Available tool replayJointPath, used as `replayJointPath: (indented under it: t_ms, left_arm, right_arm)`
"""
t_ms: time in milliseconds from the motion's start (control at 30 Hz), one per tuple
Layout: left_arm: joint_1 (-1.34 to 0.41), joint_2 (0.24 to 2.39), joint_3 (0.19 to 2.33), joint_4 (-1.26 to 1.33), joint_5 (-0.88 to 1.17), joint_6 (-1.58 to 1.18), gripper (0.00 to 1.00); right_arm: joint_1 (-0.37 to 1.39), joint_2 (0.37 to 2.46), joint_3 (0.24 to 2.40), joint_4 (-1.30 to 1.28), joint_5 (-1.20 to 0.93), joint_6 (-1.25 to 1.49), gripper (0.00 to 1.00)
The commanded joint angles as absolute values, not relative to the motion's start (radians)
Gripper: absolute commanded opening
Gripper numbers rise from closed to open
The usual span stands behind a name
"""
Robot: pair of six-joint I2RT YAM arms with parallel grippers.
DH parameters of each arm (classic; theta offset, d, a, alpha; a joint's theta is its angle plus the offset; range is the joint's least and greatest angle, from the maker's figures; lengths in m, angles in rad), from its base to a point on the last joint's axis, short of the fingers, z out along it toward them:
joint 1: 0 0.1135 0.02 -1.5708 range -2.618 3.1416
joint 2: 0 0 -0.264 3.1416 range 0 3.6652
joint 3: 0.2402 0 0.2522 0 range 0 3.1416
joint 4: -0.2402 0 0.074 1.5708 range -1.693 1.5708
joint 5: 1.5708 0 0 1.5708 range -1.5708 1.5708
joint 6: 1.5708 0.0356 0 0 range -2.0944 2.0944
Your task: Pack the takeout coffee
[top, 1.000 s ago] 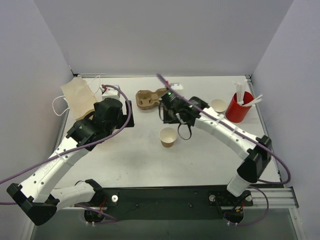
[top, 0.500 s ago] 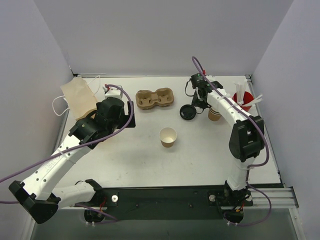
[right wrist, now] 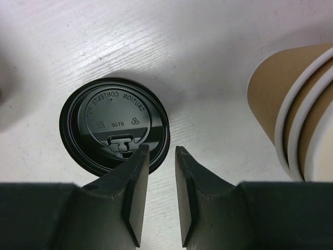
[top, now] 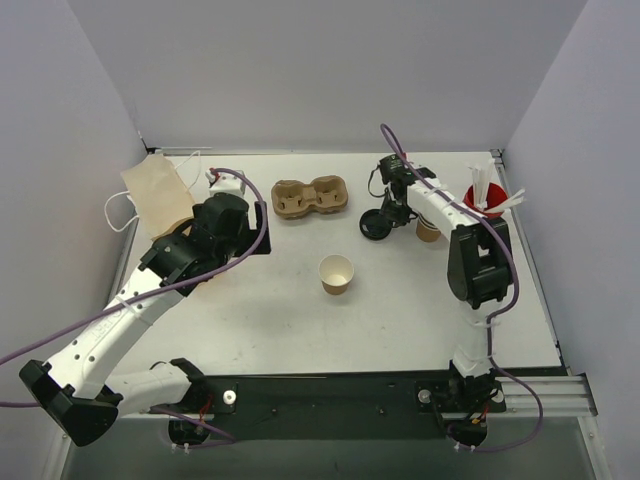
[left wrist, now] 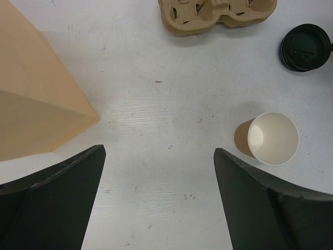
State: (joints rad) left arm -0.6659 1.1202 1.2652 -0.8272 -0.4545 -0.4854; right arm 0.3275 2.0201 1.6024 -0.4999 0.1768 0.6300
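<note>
- The round black plastic lid is showing raised lettering that reads upside down in my right wrist view. "CAUTION" and "CONTENTS" are legible, with a small recycling triangle beside them; the rest is too small to read.
- No writing is showing on the small tan-brown kraft paper cup.
- My right claw is hanging over the lid's near rim with its fingers only slightly parted and nothing between them. One fingertip is overlapping the rim in view, but I cannot tell whether it is touching.
- The lid is lying flat on the white table, just beside the stack of brown paper cups with white rims.
- My left claw is hovering wide open and gripping nothing.
- The kraft cup is standing upright and lidless in mid-table, just past my left claw's right fingertip and off to that side. It is well apart from the lid and from my right claw.
- The tan paper bag is sitting on the left side, and the brown pulp two-cup carrier is sitting at the far edge.
</note>
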Motion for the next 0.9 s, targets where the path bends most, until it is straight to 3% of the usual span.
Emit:
replayJointPath:
  t_ms: [0,533,867]
  left_arm:
    - [-0.66,1.124,1.318,-0.804,-0.443,-0.471,0.97]
    - [-0.652,1.126,1.319,-0.805,-0.439,-0.469,0.97]
    - [-0.649,1.127,1.321,-0.81,-0.437,-0.468,0.97]
  right_arm:
    - [0.318,2.042,1.612,-0.505,0.176,0.647,0.23]
    - [0.313,2.077,1.611,-0.499,0.181,0.64,0.23]
    - [0.311,2.089,1.618,-0.492,0.179,0.638,0.1]
